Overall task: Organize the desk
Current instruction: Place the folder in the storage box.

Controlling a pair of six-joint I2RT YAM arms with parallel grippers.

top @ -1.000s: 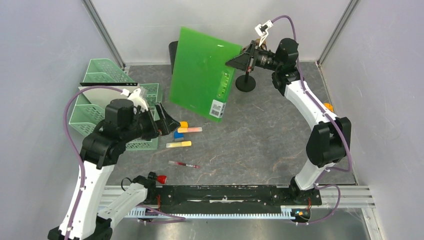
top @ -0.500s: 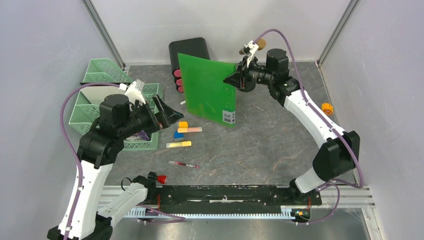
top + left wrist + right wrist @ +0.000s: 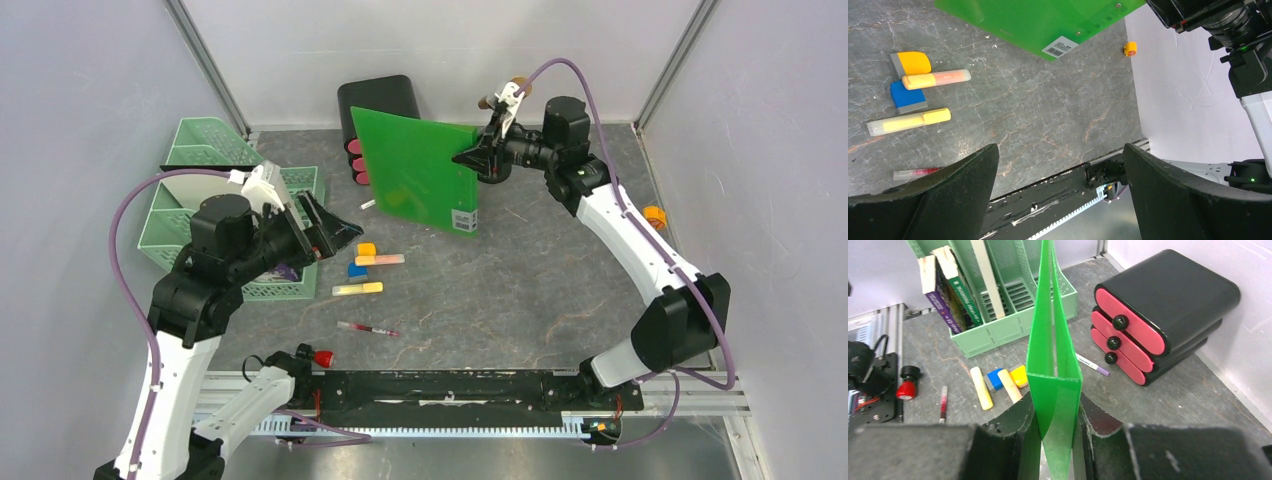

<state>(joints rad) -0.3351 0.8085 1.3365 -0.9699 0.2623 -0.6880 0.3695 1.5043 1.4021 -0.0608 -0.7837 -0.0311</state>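
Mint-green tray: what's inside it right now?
The right wrist view shows the mint-green tray holding a purple book and a green book side by side in one slot, and a cream sheet in the next. Slots farther back are cut off or covered, so unknown.

White arms (image 3: 172,380), black joints (image 3: 672,320), purple cables (image 3: 560,62)

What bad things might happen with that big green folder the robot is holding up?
The right claw pinches the green folder only at one edge, so it might swing or slip out. The folder hangs close to the black drawer box, and a careless swing may bump it. The left claw hovers open by the mint-green file tray, perhaps in the folder's way.
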